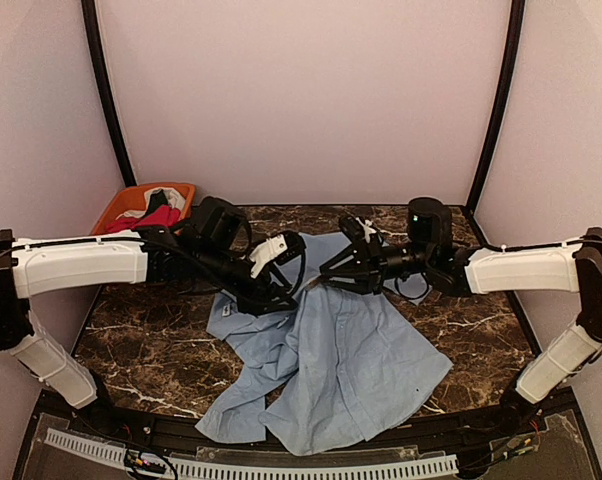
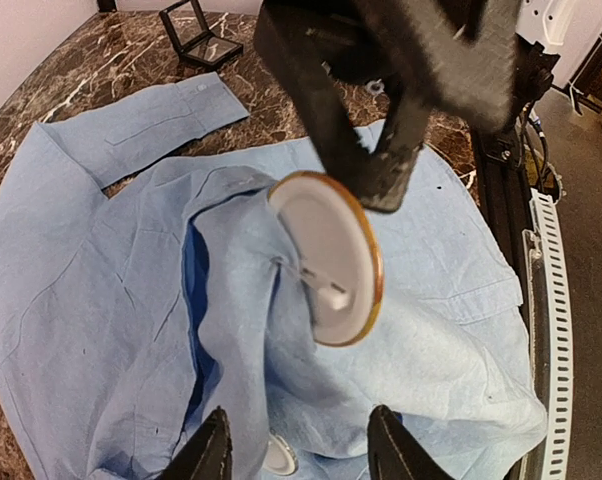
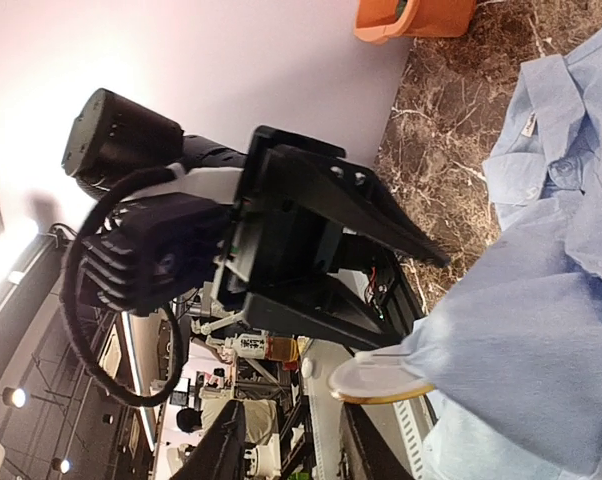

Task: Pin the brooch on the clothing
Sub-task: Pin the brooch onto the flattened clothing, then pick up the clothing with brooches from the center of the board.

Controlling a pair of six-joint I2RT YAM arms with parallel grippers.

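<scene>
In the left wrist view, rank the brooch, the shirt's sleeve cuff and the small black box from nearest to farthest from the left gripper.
From the left gripper:
1. Brooch, just ahead, centre.
2. Sleeve cuff, farther ahead, to the left.
3. Black box, farthest back, upper left.

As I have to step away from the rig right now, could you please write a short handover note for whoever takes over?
Left gripper: fingers parted around a raised fold of the light blue shirt.
Right gripper: fingers parted, tips right by the brooch; contact unclear.
Things: the shirt is spread on the marble table. The round brooch sits at the fold, its back towards the left wrist camera.
Done: the pin appears to pass through the fabric.
Left: check that the clasp is shut, which I cannot tell, then draw both arms back.
</scene>
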